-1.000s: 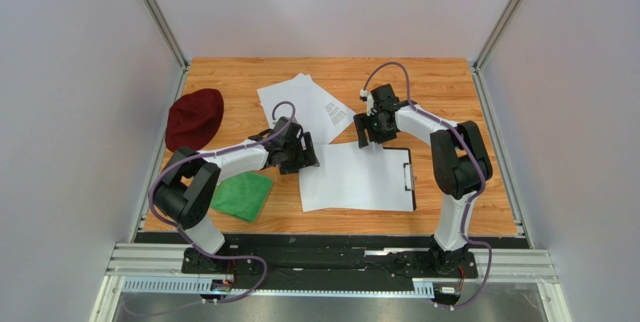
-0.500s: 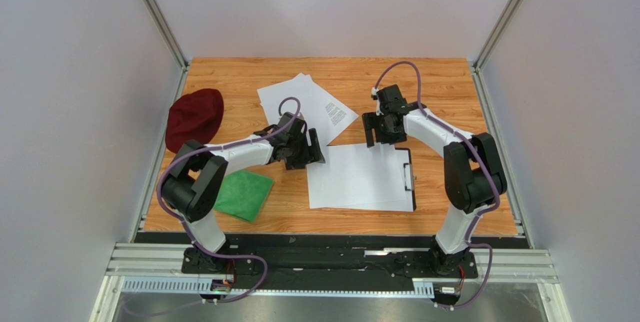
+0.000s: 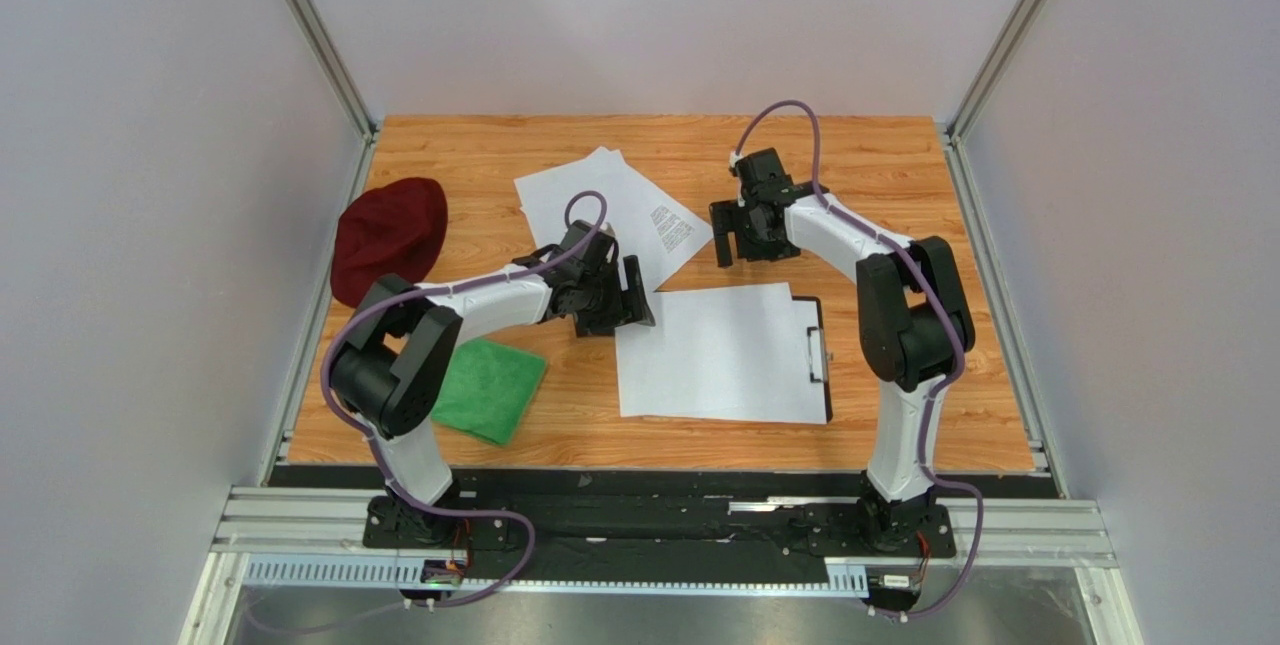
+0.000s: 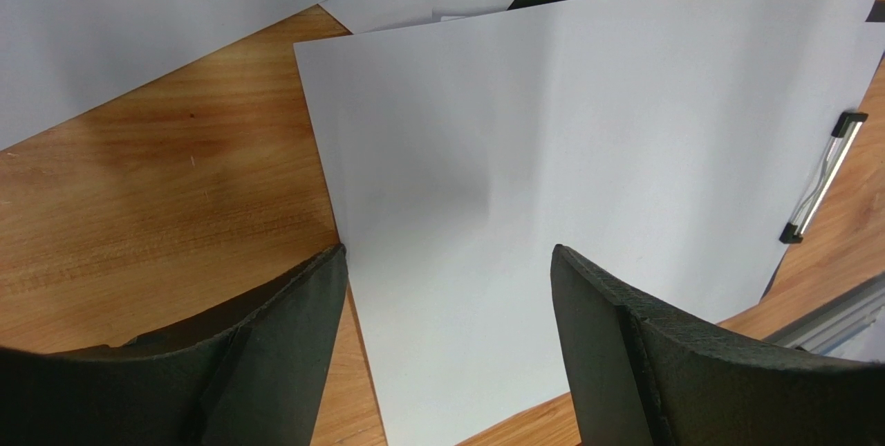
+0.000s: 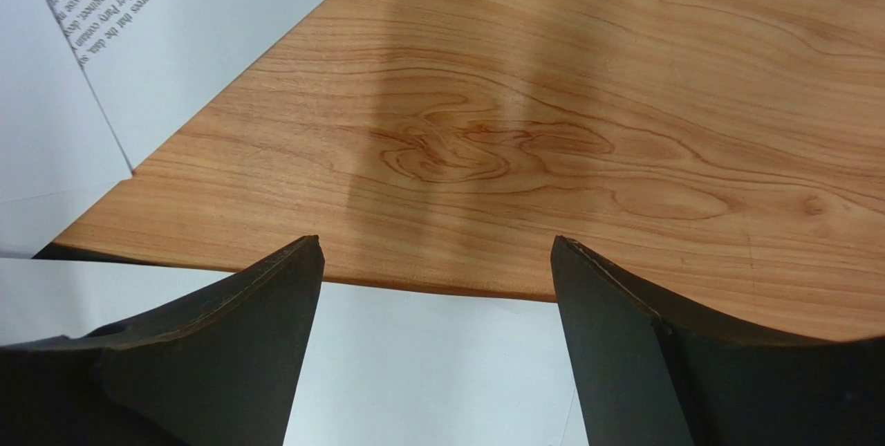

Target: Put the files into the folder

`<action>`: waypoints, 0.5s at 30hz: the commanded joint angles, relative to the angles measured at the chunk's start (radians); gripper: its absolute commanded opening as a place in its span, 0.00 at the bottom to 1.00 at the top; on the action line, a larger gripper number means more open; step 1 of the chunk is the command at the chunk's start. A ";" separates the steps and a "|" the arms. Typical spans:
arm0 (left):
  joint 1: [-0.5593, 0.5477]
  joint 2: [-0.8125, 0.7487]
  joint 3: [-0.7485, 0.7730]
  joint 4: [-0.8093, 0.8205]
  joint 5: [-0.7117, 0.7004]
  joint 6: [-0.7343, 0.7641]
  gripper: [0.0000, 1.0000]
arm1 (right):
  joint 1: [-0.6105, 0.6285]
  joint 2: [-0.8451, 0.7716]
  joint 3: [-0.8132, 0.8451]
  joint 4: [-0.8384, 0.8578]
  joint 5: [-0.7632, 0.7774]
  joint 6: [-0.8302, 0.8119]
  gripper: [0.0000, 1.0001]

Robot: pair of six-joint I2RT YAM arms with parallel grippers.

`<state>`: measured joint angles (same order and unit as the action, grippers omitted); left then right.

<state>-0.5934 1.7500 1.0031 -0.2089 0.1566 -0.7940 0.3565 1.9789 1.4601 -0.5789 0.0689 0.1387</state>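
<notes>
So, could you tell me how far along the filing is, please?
At least two sheets lie on the folder. The left claw, open, sits at the top sheet's left edge; the right claw, open and empty, hovers by its far edge. At least two sheets wait further back on the table.

Back right of the table (image 3: pixel 902 173): bare wood, wide passage. Right gripper (image 5: pixel 434 249), jaws spread, hangs over a narrow bare strip between loose sheets (image 3: pixel 601 203) and the sheets (image 3: pixel 718 353) covering the folder (image 3: pixel 812 303). Left side crowded: red hat (image 3: pixel 391 236), green cloth (image 3: pixel 489 390), left arm (image 3: pixel 481 300) lying across between them.
</notes>
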 commanded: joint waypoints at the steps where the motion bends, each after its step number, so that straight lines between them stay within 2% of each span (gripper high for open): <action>1: 0.000 0.054 0.011 -0.046 0.001 0.036 0.81 | -0.002 0.011 0.022 0.027 0.037 0.028 0.85; 15: 0.000 0.082 0.025 -0.033 0.014 0.038 0.81 | -0.014 -0.054 -0.139 0.013 0.066 0.124 0.84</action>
<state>-0.5930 1.7863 1.0374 -0.1955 0.1959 -0.7860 0.3500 1.9728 1.3598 -0.5613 0.1085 0.2180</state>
